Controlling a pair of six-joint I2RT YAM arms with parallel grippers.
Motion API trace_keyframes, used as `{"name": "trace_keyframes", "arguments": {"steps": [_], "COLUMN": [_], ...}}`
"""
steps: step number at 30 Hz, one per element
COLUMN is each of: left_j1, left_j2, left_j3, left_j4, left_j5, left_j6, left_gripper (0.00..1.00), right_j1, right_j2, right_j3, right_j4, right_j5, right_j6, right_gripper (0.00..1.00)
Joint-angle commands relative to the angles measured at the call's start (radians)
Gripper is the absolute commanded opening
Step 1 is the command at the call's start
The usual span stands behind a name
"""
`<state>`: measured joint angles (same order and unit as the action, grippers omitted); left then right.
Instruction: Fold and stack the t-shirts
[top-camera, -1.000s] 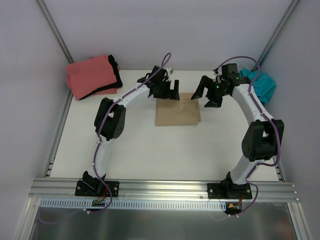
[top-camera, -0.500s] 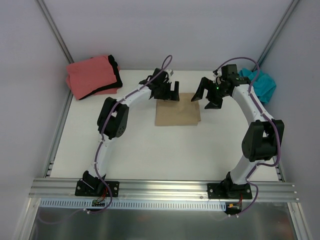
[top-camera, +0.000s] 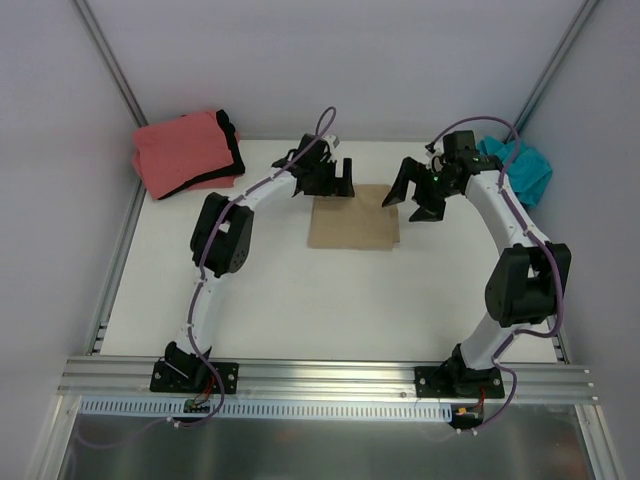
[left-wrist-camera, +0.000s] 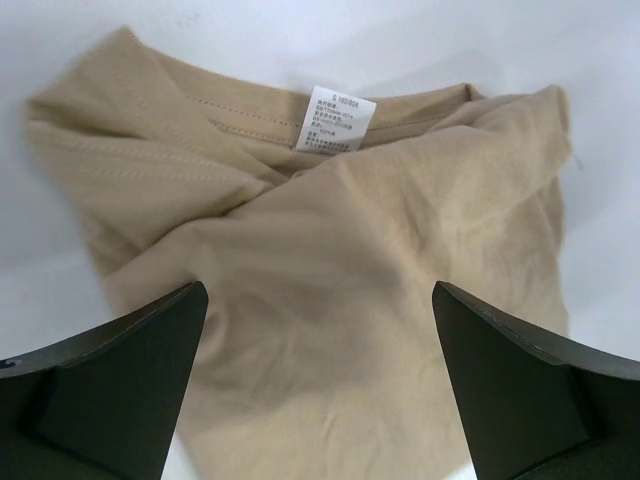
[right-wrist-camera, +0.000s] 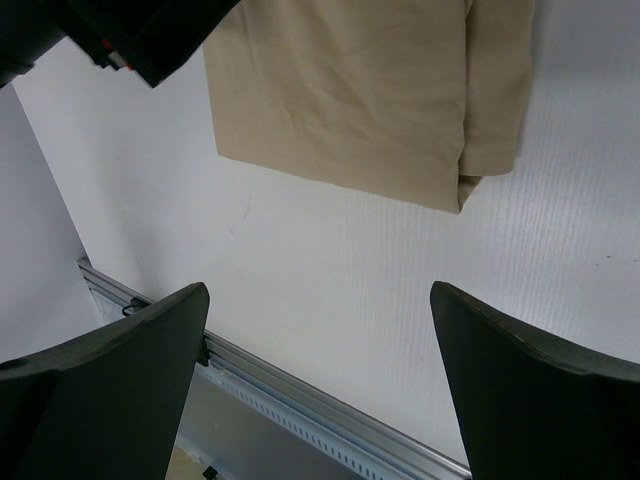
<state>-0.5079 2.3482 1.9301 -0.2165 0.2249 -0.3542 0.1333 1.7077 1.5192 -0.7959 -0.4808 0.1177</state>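
A folded tan t-shirt lies flat at the middle back of the white table, its white label facing up in the left wrist view, where the cloth fills most of the picture. My left gripper hovers open over its far left edge with nothing between the fingers. To the right of the shirt's far right corner, my right gripper is open and empty; its wrist view shows the shirt beyond the fingers. A coral-pink shirt with a black one lies at the back left. A teal shirt is bunched at the back right.
An aluminium rail runs along the near table edge by the arm bases. Slanted frame posts stand at both back corners. Bare white table stretches between the tan shirt and the rail.
Both grippers have moved only slightly near the tan shirt. The shirt itself has shifted slightly to the left.
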Motion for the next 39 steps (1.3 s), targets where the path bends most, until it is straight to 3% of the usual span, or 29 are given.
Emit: {"name": "trace_keyframes", "arguments": {"steps": [1, 10, 14, 24, 27, 39], "left_j1": [0.057, 0.101, 0.106, 0.106, 0.111, 0.141], "left_j2": [-0.206, -0.536, -0.609, -0.707, -0.728, -0.728], "left_j3": [-0.032, -0.264, -0.348, -0.353, -0.355, -0.358], "left_j4": [0.048, -0.067, -0.083, -0.176, -0.199, -0.178], "left_j5": [0.088, 0.111, 0.119, 0.134, 0.129, 0.152], "left_j6": [-0.041, 0.012, 0.011, 0.047, 0.061, 0.051], "left_gripper": [0.99, 0.99, 0.99, 0.99, 0.99, 0.99], "right_j1": [0.022, 0.193, 0.252, 0.23, 0.223, 0.066], "right_j2": [0.0, 0.107, 0.182, 0.467, 0.518, 0.339], "right_j3": [0.028, -0.004, -0.007, 0.142, 0.196, 0.03], "right_j4": [0.035, 0.199, 0.268, 0.279, 0.215, 0.121], "right_j5": [-0.03, -0.078, -0.088, -0.035, 0.008, 0.171], "right_j6": [0.016, 0.135, 0.168, 0.125, 0.106, 0.007], "right_gripper": [1.0, 0.99, 0.99, 0.99, 0.99, 1.0]}}
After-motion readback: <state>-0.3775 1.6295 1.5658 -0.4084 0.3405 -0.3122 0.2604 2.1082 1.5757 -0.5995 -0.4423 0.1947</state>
